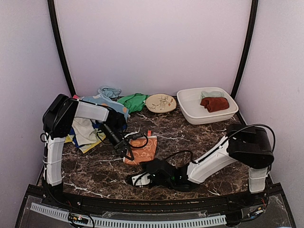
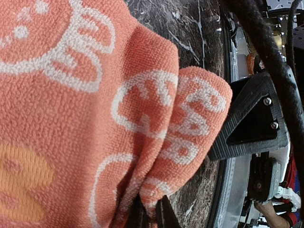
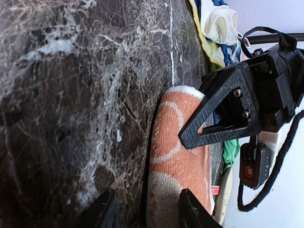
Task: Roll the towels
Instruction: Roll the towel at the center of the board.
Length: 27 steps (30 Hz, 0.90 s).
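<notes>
An orange towel with a cream pattern [image 1: 142,150] lies folded on the dark marble table [image 1: 199,137]. My left gripper [image 1: 126,149] is shut on its left edge; the cloth [image 2: 95,109] fills the left wrist view and bunches between the fingertips [image 2: 164,216]. At the towel's near side, my right gripper [image 1: 145,179] has its jaws open. In the right wrist view its gripper point [image 3: 148,211] sits at the edge of the towel's fold [image 3: 178,156], with the left gripper's finger [image 3: 223,114] resting on the cloth.
A heap of mixed towels [image 1: 102,102] and a green one [image 1: 133,100] lie at the back left. A round patterned plate [image 1: 160,102] stands behind the centre. The white tub [image 1: 192,114] at the back right holds a dark red rolled towel [image 1: 214,104].
</notes>
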Each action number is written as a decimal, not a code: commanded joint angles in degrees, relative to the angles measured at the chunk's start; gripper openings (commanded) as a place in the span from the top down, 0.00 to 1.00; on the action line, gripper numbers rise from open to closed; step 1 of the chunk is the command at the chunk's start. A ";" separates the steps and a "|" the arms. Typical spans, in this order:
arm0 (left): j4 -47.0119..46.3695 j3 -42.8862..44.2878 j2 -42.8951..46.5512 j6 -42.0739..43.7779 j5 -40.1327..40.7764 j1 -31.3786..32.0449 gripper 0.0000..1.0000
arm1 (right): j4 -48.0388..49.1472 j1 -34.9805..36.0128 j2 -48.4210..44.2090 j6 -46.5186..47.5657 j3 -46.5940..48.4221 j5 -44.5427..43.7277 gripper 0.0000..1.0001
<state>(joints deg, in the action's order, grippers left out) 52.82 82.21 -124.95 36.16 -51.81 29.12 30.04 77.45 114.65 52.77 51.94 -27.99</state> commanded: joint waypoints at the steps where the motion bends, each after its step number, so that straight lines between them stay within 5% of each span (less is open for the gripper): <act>1: -2.21 0.66 -1.87 -0.65 5.96 -0.30 1.00 | 4.50 -1.70 3.43 3.85 2.61 -0.94 0.57; 4: -1.58 0.72 -1.56 0.23 4.96 -0.35 0.99 | 1.53 -3.52 4.14 -1.03 4.28 0.73 0.65; 6: -1.65 0.58 -0.80 0.73 4.57 -0.40 0.88 | -1.62 -5.06 4.28 -6.57 5.93 1.93 0.73; 13: -11.29 -8.89 13.46 0.71 0.63 -3.83 0.24 | -20.31 -13.70 0.31 -33.66 11.44 23.30 0.93; 20: -23.27 -19.67 23.17 -0.29 4.05 -6.64 0.22 | -25.25 -19.80 0.80 -46.71 13.19 43.67 1.00; 27: -28.92 -26.34 32.07 4.03 5.37 -6.65 0.24 | -32.72 -20.50 4.92 -47.15 21.95 49.00 1.00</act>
<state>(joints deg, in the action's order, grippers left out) 28.99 58.43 -99.09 37.26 -47.00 22.39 4.27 56.62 116.44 8.99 69.58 13.98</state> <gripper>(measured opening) 0.766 0.018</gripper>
